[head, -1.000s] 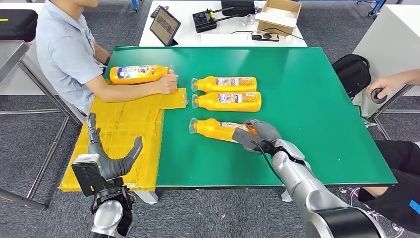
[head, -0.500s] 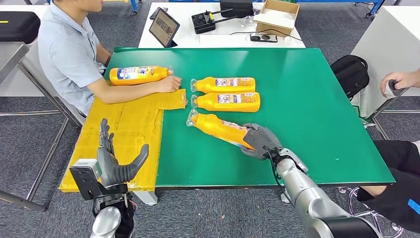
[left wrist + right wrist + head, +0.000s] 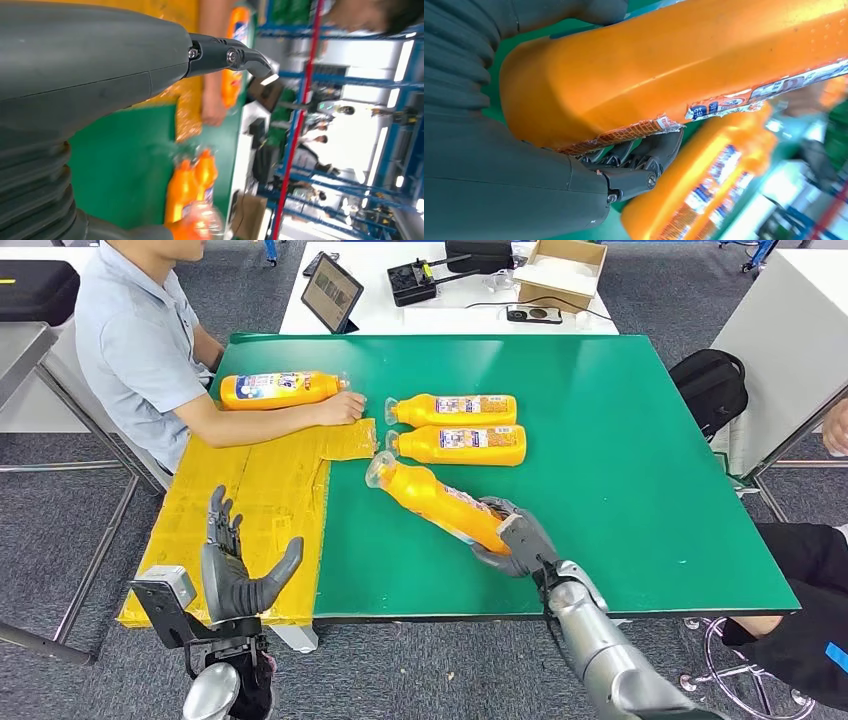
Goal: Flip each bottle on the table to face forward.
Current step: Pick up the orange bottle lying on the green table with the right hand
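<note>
My right hand (image 3: pixel 510 538) grips the base of an orange bottle (image 3: pixel 432 502), lifted and tilted over the green table (image 3: pixel 620 460) with its clear cap toward the far left. The right wrist view shows the same bottle (image 3: pixel 664 65) wrapped by my fingers (image 3: pixel 634 165). Two more orange bottles (image 3: pixel 455 410) (image 3: pixel 462 444) lie side by side behind it, labels up. A fourth bottle (image 3: pixel 280 390) lies at the far left by a person's hand (image 3: pixel 340 408). My left hand (image 3: pixel 235 570) hovers open, off the table's near left corner, over the yellow cardboard (image 3: pixel 250 510).
A person in a blue shirt (image 3: pixel 135 340) sits at the table's left side, forearm on the cardboard. A white table behind carries a tablet (image 3: pixel 332 292), a black device and a cardboard box (image 3: pixel 562 268). A black bag (image 3: pixel 712 388) sits to the right.
My right hand has drawn back toward me and raised the bottle's base, swinging it from lying flat to a steep diagonal. My left hand has sunk slightly lower in the picture.
</note>
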{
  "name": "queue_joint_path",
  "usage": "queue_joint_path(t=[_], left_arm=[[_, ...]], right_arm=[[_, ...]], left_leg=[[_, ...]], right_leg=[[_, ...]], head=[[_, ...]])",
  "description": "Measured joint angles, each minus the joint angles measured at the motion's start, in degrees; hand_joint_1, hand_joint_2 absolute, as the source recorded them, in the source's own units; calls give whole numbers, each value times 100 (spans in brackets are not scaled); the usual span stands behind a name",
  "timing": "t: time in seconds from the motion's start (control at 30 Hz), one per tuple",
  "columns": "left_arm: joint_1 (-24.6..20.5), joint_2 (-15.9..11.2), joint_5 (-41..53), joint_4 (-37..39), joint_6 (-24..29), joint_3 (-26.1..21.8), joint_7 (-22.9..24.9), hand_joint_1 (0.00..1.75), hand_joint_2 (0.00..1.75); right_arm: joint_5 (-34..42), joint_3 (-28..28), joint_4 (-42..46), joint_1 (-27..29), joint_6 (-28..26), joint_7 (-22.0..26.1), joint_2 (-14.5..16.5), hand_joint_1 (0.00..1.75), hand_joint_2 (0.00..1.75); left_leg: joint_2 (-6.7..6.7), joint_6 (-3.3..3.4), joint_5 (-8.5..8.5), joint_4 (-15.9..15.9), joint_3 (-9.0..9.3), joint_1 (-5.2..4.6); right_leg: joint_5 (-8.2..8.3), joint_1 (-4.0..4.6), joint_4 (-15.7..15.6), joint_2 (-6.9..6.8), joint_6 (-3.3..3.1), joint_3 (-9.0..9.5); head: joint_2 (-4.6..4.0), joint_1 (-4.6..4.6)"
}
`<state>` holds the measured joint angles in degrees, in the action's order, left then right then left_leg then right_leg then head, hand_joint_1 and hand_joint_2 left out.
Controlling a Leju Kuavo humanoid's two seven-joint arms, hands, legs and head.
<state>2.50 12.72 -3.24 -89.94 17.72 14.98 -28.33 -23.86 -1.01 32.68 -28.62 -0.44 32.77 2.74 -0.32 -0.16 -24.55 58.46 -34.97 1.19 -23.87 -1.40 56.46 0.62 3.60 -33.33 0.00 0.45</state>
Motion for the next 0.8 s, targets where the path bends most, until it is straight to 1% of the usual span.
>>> queue_joint_path(t=[0.1, 0.23, 0.4, 0.5, 0.63, 0.8], left_arm=[[152, -2, -262, 32, -238, 94, 147, 0, 175], [326, -5, -471, 106, -457, 269, 284, 0, 175], [427, -46, -710, 190, -718, 508, 390, 0, 175], [451, -74, -814, 220, -918, 741, 299, 0, 175], [449, -136, -825, 199, -1092, 989, 139, 0, 175], [433, -216, -792, 146, -1192, 1215, 11, 0, 175]], right_arm=[[322, -25, 557, 302, -110, 127, 127, 175, 175], [581, -143, 1239, 596, -143, 146, 249, 175, 175], [673, -396, 2049, 970, -386, 298, 360, 175, 175], [590, -712, 2517, 1159, -618, 358, 457, 175, 175], [538, -1139, 2785, 1269, -814, 433, 570, 175, 175], [480, -1677, 2725, 1280, -906, 499, 776, 175, 175]], left_leg=[[-2, 0, 0, 0, -19, 0], [-2, 1, 0, 0, -44, -1], [-14, 1, 0, 0, -55, -1], [-10, 0, 0, 0, -57, 0], [-10, 0, 0, -1, -58, 2], [-9, 0, 0, -1, -58, 2]], right_leg=[[0, 0, 1, -1, 0, -17], [0, -2, 0, -1, 0, -43], [-1, -2, 0, -8, 1, -52], [-1, -1, 0, -5, 0, -58], [-1, 1, 0, -4, 0, -58], [-1, 1, 0, -4, 0, -57]], head=[[0, 1], [0, 1], [0, 1], [0, 0], [0, 1], [0, 2]])
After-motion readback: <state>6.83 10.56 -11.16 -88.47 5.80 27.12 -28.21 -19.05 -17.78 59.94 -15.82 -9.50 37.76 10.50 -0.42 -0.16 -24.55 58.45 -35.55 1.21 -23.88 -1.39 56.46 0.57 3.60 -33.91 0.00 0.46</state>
